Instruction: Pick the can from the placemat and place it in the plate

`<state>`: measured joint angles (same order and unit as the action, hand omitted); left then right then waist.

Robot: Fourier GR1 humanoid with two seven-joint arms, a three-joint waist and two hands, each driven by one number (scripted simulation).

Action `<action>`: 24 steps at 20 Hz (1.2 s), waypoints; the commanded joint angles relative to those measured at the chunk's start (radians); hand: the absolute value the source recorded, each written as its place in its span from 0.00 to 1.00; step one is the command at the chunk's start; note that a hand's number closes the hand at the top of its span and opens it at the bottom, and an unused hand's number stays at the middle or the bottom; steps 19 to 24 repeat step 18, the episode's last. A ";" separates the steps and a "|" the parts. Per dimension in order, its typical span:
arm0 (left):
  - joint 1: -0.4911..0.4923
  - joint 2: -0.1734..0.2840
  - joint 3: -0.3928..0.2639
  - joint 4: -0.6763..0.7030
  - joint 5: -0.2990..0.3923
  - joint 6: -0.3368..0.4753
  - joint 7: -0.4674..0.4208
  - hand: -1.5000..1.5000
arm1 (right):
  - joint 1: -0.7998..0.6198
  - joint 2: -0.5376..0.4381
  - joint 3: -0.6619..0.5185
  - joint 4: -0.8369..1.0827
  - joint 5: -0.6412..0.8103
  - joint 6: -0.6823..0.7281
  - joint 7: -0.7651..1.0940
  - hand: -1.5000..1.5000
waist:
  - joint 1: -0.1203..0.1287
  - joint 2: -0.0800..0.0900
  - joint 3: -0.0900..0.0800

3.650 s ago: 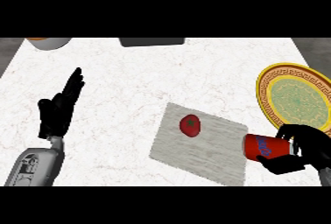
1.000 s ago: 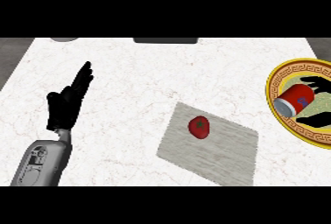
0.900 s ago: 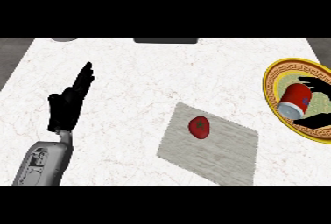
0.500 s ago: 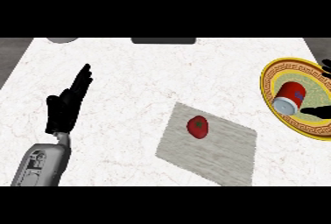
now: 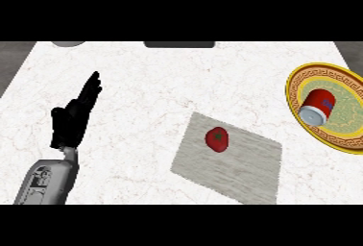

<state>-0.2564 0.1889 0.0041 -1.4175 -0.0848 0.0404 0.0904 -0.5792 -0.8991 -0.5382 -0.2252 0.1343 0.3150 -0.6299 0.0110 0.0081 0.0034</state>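
A red can (image 5: 318, 105) with a silver end lies on its side in the yellow, gold-rimmed plate (image 5: 303, 127) at the right edge of the head view. No hand touches it. The grey placemat (image 5: 245, 168) lies at centre right of the marble counter, with a red tomato (image 5: 217, 139) on it. My left hand (image 5: 73, 118) rests open at the left, fingers straight and pointing up. My right hand does not show.
A dark flat object (image 5: 179, 44) sits at the counter's far edge in the middle, and a grey round thing (image 5: 68, 43) at the far left. Dark floor borders the counter at the top corners.
My right hand, which was round the can over the plate, has let go and left the view at the right. The can now lies alone in the plate. The left hand stayed still.
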 commanded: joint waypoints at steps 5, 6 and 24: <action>-0.015 -0.002 0.003 -0.002 0.007 -0.013 0.015 0.50 | 0.100 -0.162 -0.067 0.082 -0.050 0.160 -0.053 0.00 | 0.019 0.006 0.005; -0.005 0.028 0.027 0.024 0.019 -0.038 -0.023 0.50 | 0.146 -0.157 -0.057 0.078 -0.041 0.189 -0.104 0.00 | 0.012 0.007 0.005; -0.027 0.001 0.010 0.003 -0.004 -0.006 0.010 0.50 | 0.227 -0.177 -0.068 0.075 -0.047 0.206 -0.128 0.00 | 0.019 0.008 0.010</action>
